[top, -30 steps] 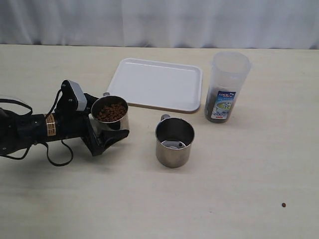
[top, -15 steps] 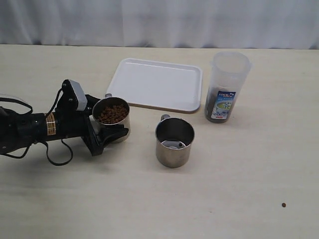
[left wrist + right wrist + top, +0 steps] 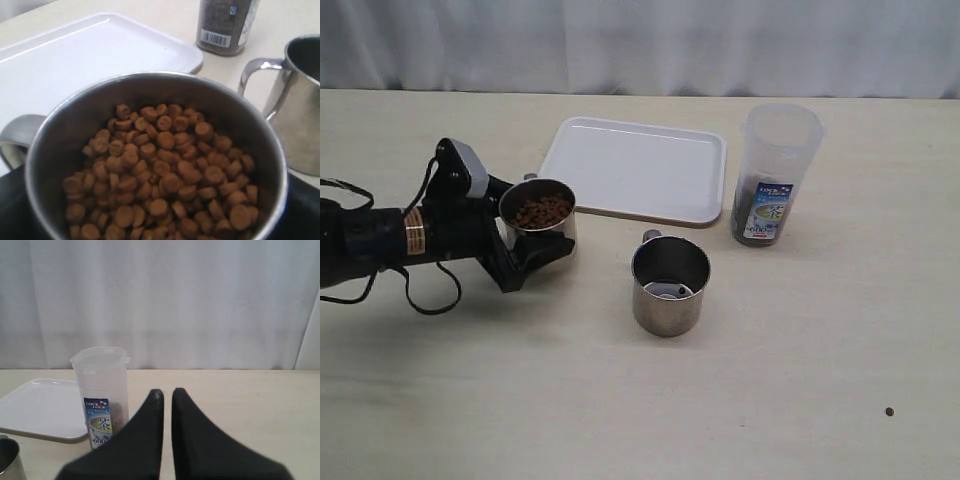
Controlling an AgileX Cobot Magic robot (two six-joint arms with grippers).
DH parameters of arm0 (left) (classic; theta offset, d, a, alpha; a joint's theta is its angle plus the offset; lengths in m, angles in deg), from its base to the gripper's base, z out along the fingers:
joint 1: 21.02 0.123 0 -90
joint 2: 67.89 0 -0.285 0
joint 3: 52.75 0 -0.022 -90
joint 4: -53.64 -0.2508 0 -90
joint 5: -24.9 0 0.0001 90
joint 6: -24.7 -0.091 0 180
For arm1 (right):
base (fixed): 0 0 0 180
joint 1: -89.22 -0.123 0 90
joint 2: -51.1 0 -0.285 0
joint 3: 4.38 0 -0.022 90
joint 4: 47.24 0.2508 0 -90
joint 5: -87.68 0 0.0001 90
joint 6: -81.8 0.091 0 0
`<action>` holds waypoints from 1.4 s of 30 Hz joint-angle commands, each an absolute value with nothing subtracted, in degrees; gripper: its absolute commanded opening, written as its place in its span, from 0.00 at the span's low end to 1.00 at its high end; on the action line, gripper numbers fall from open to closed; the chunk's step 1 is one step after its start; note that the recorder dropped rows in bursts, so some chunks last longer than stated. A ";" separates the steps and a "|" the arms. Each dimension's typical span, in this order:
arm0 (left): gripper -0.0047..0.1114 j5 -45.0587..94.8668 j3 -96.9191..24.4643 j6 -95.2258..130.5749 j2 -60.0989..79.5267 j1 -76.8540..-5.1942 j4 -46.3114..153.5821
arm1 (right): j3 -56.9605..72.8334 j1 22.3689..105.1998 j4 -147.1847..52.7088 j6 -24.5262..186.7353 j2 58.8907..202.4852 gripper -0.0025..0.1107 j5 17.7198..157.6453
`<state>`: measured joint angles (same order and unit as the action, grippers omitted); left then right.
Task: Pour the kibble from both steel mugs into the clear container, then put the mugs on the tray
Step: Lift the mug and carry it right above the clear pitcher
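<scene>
1. Steel is being gripped on the left side of the table (image 3: pixel 620 400): the full steel mug (image 3: pixel 558 230) is being clamped between the black jaws of the left gripper (image 3: pixel 540 228), one jaw on each side of its wall.
2. The kibble (image 3: pixel 165 170) is being carried in that mug, heaped close to the rim. The mug is being held upright just beside the near left corner of the white tray (image 3: pixel 650 165). Whether its base is touching the table cannot be told.
3. The empty steel mug (image 3: pixel 670 290) is being shown standing on the table, apart from the held mug and in front of the tray, with its loop handle turned toward the tray.
4. The clear container (image 3: pixel 778 150) is being shown upright just beside the tray's right edge, with a dark layer of kibble at its bottom behind the blue-and-white label.
5. The right gripper (image 3: pixel 167 393) is being seen only in its own wrist view. Its fingers are being pressed together with a bare sliver between them, and they are pointing level toward the curtain, to the right of the container and tray.
6. A stray pellet (image 3: pixel 889 411) is being shown on the table, well apart from everything else.
</scene>
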<state>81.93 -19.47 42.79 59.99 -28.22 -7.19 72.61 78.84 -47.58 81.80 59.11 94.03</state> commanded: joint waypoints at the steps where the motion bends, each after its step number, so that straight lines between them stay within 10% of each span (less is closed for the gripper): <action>1: 0.04 80.22 -19.62 49.51 54.54 -28.05 -10.29 | 72.83 79.26 -47.64 82.10 58.89 0.06 93.46; 18: 0.04 64.59 -10.94 60.69 29.19 -28.87 -9.72 | 72.83 79.26 -47.64 82.10 58.89 0.06 93.46; 24: 0.04 42.63 -10.45 42.11 21.63 -45.20 14.85 | 72.83 79.26 -47.64 82.10 58.89 0.06 93.46; 42: 0.04 24.90 -44.49 12.30 42.31 -57.98 40.65 | 72.83 79.26 -47.64 82.10 58.89 0.06 93.46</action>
